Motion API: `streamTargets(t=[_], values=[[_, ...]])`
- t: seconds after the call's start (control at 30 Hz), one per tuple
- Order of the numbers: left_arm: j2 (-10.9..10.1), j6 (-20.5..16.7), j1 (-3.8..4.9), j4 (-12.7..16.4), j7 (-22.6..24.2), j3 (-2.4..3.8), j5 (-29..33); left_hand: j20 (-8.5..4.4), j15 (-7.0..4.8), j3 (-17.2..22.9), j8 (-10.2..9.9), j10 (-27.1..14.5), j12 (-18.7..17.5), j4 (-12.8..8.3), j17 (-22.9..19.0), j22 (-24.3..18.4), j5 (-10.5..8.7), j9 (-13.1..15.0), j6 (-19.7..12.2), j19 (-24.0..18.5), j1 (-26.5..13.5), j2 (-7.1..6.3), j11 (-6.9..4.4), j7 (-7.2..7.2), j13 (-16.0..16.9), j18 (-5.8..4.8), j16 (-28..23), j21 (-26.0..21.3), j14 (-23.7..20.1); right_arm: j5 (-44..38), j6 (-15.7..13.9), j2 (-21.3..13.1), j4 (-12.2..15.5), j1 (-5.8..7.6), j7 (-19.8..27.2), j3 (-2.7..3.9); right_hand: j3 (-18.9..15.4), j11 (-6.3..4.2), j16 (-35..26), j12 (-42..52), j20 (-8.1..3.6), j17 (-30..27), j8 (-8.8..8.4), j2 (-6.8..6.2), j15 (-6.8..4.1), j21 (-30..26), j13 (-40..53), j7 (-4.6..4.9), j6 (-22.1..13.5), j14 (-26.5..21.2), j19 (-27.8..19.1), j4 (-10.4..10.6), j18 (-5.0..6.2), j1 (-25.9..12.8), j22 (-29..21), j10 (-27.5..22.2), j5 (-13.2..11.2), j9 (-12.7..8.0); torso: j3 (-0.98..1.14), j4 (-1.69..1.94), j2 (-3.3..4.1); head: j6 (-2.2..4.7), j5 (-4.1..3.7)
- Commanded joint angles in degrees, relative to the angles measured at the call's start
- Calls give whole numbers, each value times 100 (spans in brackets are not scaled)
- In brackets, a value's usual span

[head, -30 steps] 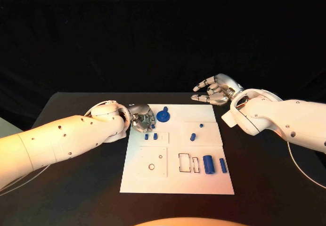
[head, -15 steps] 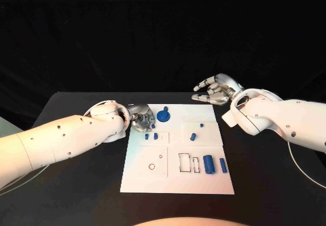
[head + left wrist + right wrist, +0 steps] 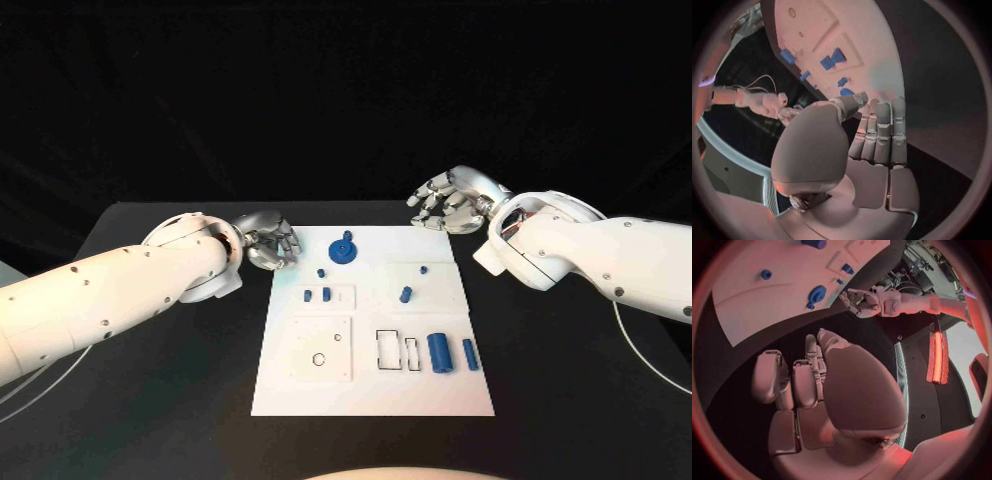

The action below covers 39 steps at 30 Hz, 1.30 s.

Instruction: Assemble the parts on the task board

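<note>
The white task board (image 3: 375, 385) lies in the middle of the black table. On its far part sit a round blue part (image 3: 343, 250), a small blue peg (image 3: 320, 272), two small blue pieces (image 3: 317, 295) and another blue piece (image 3: 407, 294). Two blue cylinders (image 3: 438, 351) lie near its right edge. My left hand (image 3: 267, 240) hovers just off the board's far left corner, fingers loosely bent and holding nothing; the left wrist view shows its fingers (image 3: 879, 135) side by side over the table. Beyond the far right corner my right hand (image 3: 450, 200) is half curled with nothing in it.
The board (image 3: 848, 30) has several recesses, among them a square plate with holes (image 3: 320, 347) and rectangular slots (image 3: 397, 349). Bare black table surrounds it on all sides. The right wrist view shows the board (image 3: 773, 305), the round part (image 3: 817, 292) and my left hand (image 3: 857, 300).
My left hand has drawn back to the left, off the board; the small blue peg now shows clear of it. My right hand's fingers have opened slightly. The camera shifted a little.
</note>
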Motion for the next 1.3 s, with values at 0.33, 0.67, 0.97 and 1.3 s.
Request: streamTargets(t=[0.33,0.67,0.97,1.3], values=[[-732,-127,2,459,1732,90,4484,86,94,-165,27,-170,-45,-79,-473,-195,-4,-104,-17,-315,-36,122,86,78,-59,57,-800,-397,-371,-3101,725,-72,-55,-285,-221,-27,535,29,78,-1127,10,68,12,-390,68,210,-1353,-24,249,143,208,-48,3,-211,347,395,-99,-10,-15,8,16,45,-154],[-1087,346,-4,833,2260,95,5639,150,136,-563,38,-246,-22,64,-514,-450,-3,-143,-93,-265,-215,144,107,91,-81,61,-895,-760,-381,-3908,751,-72,-13,-456,-542,-30,494,25,26,-1302,0,-51,-24,-468,77,479,-1589,-41,239,168,336,-32,-51,-331,512,407,-141,-20,-16,11,11,39,-211],[-1209,361,-5,923,2391,95,5853,161,145,-653,45,-271,-16,102,-521,-538,-5,-155,-113,-225,-227,150,117,97,-89,61,-921,-879,-401,-4090,822,11,-66,-544,-677,-30,367,25,36,-1412,-6,-65,-78,-481,76,490,-1733,-37,196,189,352,-29,-54,-421,526,375,-163,-42,-8,8,12,42,-218],[-1245,328,-5,961,2449,95,5926,164,148,-680,46,-279,-13,112,-523,-568,-5,-160,-122,-209,-224,154,119,99,-91,61,-930,-919,-406,-4081,932,159,-220,-692,-662,-32,419,-3,76,-1435,-17,-49,-29,-380,54,594,-1853,-71,359,211,398,-44,-74,-367,596,575,-112,-21,0,10,18,37,-203]])
